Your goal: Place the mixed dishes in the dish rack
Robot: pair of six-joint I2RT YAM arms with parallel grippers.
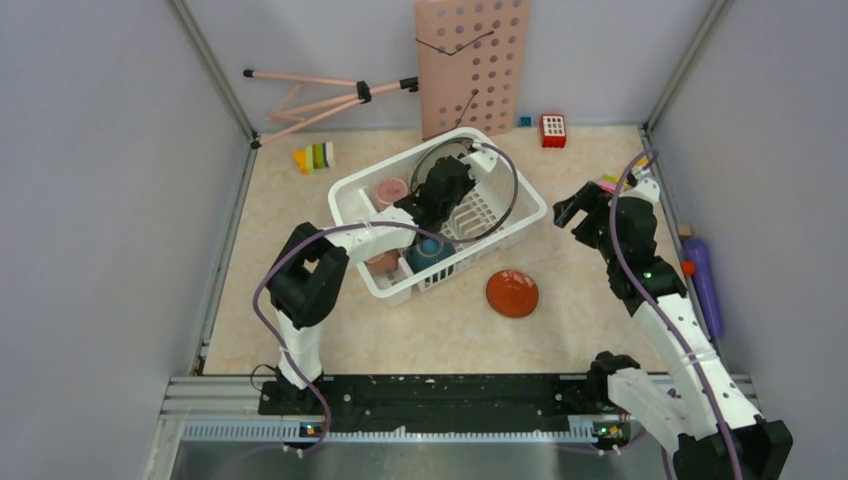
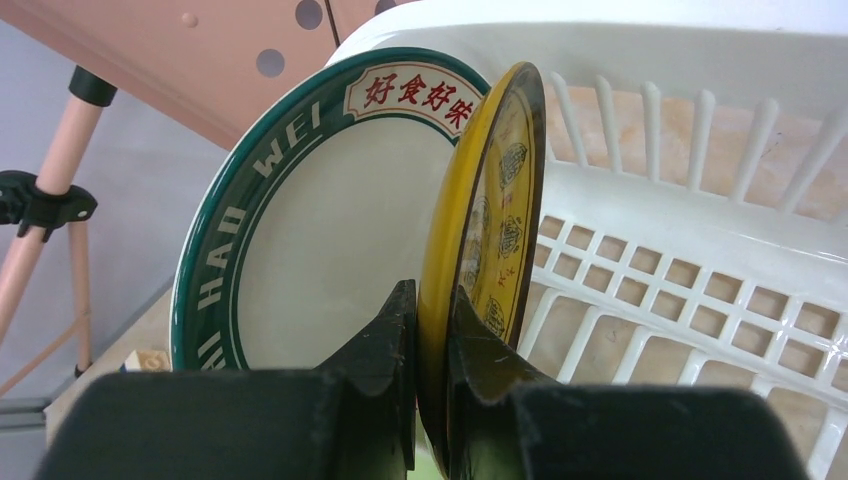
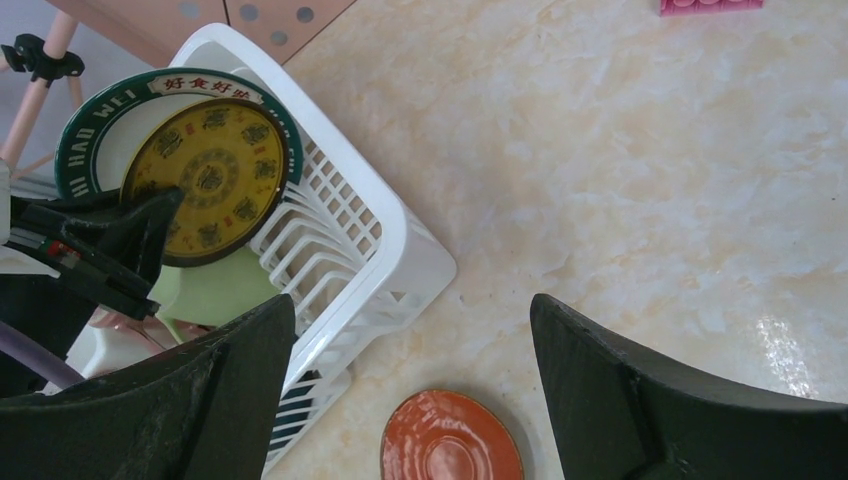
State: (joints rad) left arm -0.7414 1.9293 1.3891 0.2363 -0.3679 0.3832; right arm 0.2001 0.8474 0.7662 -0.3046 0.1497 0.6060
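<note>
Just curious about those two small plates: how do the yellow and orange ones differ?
The yellow plate stands on edge inside the dish rack, pinched by the left gripper; the orange plate lies flat on the table outside it, untouched. The yellow plate carries printed emblems; the orange plate is plain. Both are small and round.

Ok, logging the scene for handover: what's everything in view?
dish rack: one, white, mid-table
large plate: one, teal-rimmed, upright in rack
yellow plate: one, yellow, rack, gripped
orange plate: one, orange, table beside rack
cups: two, pink, in rack
bowl: one, blue, in rack
mug: one, light green, in rack
board: one, pink, back wall
toy blocks: several, mixed, table's back
cylinder: one, purple, right edge
left gripper: shut on yellow plate
right gripper: open, over table
</note>
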